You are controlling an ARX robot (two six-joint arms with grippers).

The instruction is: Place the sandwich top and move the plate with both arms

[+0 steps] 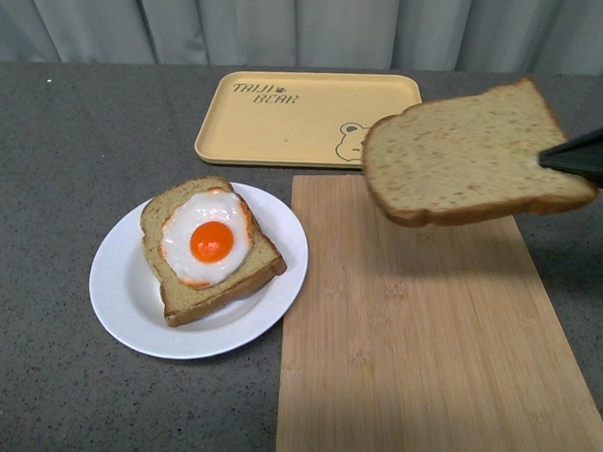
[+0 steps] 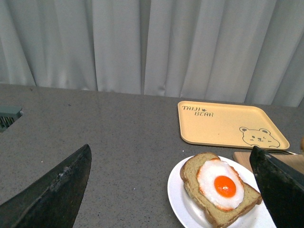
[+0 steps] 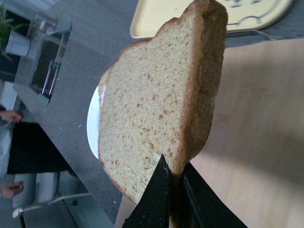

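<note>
1. The right gripper (image 3: 173, 172) is clenching the top (image 1: 469, 154) by its crust edge. It is holding it in the air over the board (image 1: 426, 321), near the tray (image 1: 297, 116) and well apart from the plate (image 1: 119, 294).
2. Judging by this, the placing step is under way.
3. The next move is calling for a carry across to the plate and a flat lowering onto the egg slice (image 1: 210, 245) before release.
4. The left gripper (image 2: 171, 148) is hanging high above the table, away from the plate, jaws spread and gripping nothing.
5. The plate is holding only the egg slice, and the tray is carrying nothing.
</note>
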